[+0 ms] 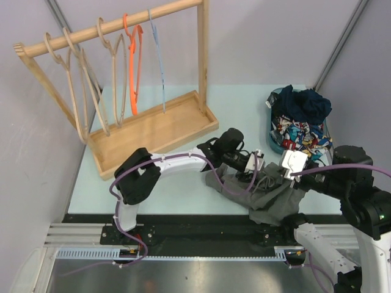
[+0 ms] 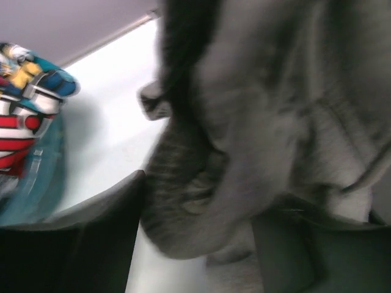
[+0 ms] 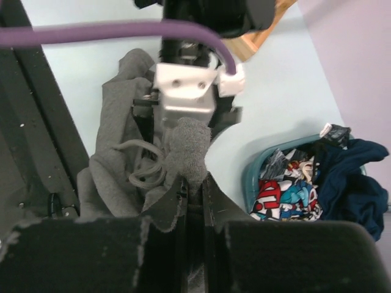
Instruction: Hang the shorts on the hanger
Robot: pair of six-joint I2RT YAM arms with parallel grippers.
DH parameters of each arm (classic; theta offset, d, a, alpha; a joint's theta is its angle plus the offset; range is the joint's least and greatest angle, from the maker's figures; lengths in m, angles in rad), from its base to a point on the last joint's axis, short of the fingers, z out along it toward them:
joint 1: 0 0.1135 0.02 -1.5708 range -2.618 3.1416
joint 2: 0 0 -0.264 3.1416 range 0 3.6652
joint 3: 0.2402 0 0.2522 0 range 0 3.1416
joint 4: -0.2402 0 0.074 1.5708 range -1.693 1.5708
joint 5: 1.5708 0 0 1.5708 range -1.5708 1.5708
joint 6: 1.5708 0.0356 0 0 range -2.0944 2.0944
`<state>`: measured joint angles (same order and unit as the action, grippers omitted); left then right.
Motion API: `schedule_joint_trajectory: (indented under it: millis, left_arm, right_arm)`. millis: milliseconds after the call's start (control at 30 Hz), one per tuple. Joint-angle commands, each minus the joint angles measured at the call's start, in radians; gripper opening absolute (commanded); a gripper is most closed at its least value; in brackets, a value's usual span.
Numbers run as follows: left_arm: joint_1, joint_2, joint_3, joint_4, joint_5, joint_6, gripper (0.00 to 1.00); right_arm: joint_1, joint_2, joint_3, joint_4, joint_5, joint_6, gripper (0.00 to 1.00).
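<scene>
The shorts (image 1: 275,198) hang bunched from the right gripper above the near edge of the table (image 1: 238,101), right of the middle, and their lower part reaches over the dark strip at the front. Both arms meet at the shorts.

The right gripper (image 3: 194,183) has its jaws almost together, and a fold of the grey cloth stands up between them, so it is holding the shorts. The white drawstring (image 3: 143,165) lies in loops just beside this fold. The left gripper (image 2: 201,201) comes from the opposite side and faces the right one closely. Its fingers (image 2: 91,244) stand apart and a thick bulge of the shorts fills the space between them. Whether they already press the cloth I cannot tell, because the picture from this wrist is blurred.

The hanger (image 1: 160,61) (the thin light-blue one) hangs on the bar of the wooden rack (image 1: 153,131) at the far left of the table, well apart from the shorts. Next to it on the same bar hang an orange hanger (image 1: 134,73) and several wooden hangers (image 1: 79,97).

At the far right stands a teal basket (image 1: 273,131). In it lie a navy garment (image 1: 305,104) and a cartoon-print cloth (image 1: 299,134).
</scene>
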<state>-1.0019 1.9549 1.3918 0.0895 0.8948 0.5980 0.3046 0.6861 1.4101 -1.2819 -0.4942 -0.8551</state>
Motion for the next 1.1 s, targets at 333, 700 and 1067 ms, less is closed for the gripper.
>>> schedule_joint_trajectory:
  millis: [333,700,1067]
  left_arm:
    - [0.293,-0.538,0.093,-0.756,-0.293,0.029,0.00]
    - [0.284,-0.712,0.110,-1.211,-0.758,0.117,0.00]
    - [0.232,-0.912,-0.431,-1.021,-0.499,0.178,0.67]
  right_arm:
    - [-0.004,0.157,-0.079,0.764,0.141,0.272,0.00]
    - [-0.041,0.257,-0.178,0.854,-0.148,0.304,0.00]
    - [0.119,-0.042,-0.629,0.446,-0.185,-0.249,0.00]
